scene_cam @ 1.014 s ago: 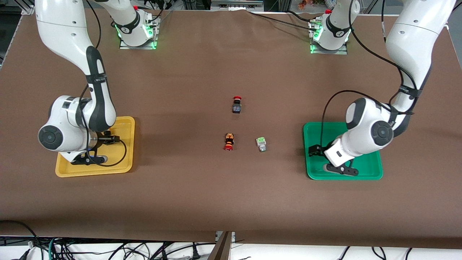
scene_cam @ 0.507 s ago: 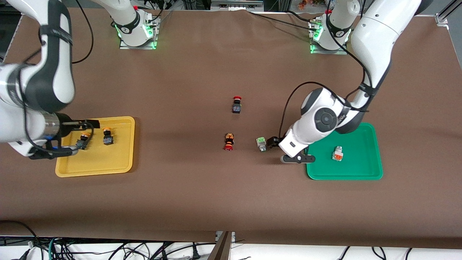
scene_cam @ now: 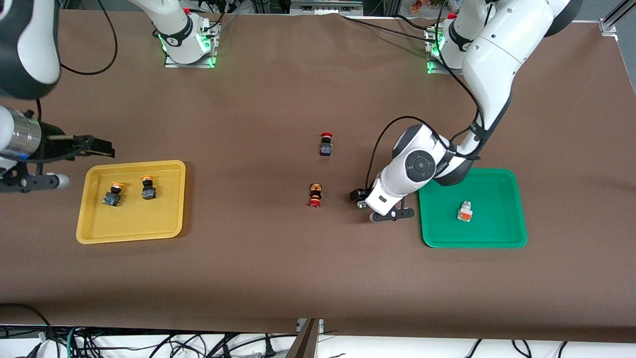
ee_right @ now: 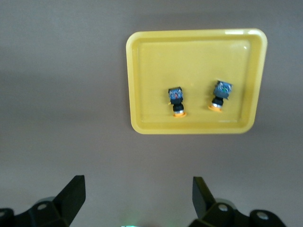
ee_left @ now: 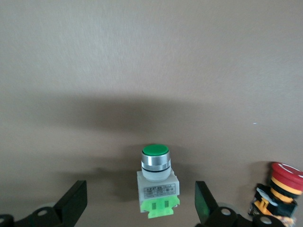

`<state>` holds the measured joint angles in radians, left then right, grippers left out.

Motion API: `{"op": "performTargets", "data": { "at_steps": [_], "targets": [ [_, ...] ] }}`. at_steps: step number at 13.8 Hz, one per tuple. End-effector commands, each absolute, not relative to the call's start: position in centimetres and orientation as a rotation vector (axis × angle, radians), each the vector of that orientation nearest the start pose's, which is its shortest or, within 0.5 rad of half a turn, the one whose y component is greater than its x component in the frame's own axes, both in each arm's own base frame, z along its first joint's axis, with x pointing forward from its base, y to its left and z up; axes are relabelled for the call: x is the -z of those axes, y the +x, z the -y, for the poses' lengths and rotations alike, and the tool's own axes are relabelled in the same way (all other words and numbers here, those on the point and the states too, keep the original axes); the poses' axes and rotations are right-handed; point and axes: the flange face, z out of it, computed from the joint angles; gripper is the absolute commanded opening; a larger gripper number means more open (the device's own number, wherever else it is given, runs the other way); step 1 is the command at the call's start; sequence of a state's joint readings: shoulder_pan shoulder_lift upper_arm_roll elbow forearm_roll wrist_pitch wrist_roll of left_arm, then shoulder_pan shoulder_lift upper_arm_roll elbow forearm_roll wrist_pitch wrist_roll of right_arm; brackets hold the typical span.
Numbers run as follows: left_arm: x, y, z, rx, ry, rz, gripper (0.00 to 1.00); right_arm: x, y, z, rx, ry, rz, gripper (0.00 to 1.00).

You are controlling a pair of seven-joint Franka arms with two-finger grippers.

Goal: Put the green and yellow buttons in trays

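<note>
Now the left gripper (ee_left: 137,215) sits wide around the green button (ee_left: 156,182) on the desk (scene_cam: 278,258), while the right gripper (ee_right: 135,205) hangs wide near the yellow tray (scene_cam: 130,229).

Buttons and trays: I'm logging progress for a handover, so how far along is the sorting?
Done: two yellow-capped buttons lie in the yellow tray, and one grey button in the green tray. In hand: the left end effector, open, straddles the green-capped button on the table. Left: grasp it and put it in the green tray. The right end effector is moving away, open, above the table beside the yellow tray.
</note>
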<state>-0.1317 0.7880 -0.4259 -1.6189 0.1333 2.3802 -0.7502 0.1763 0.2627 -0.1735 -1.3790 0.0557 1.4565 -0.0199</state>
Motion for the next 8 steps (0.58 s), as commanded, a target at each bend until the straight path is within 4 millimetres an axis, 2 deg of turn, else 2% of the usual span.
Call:
{"op": "performTargets", "data": {
  "at_steps": [1, 3, 4, 5, 6, 8],
  "targets": [
    [-18.6, 60.1, 36.0, -0.088, -3.234, 0.421, 0.96, -56.5, 57.0, -3.2, -0.236, -3.126, -0.008, 1.00],
    [-18.1, 59.7, 36.5, -0.072, -3.214, 0.406, 0.90, -56.7, 56.2, -2.8, -0.145, -3.124, 0.010, 1.00],
    [-18.1, 59.7, 36.5, -0.071, -3.214, 0.401, 0.83, -59.1, 55.4, -2.3, -0.076, -3.123, -0.004, 1.00],
    [-18.1, 59.7, 36.5, -0.071, -3.214, 0.401, 0.71, -60.8, 54.6, -1.9, -0.021, -3.121, -0.020, 1.00],
    [-18.1, 59.8, 36.4, -0.074, -3.213, 0.405, 0.36, -61.5, 54.4, -1.7, -0.018, -3.120, -0.015, 1.00],
    [-18.1, 60.1, 35.9, -0.069, -3.214, 0.404, 0.23, -61.6, 54.2, -0.8, -0.077, -3.114, -0.031, 1.00]
  ]
}}
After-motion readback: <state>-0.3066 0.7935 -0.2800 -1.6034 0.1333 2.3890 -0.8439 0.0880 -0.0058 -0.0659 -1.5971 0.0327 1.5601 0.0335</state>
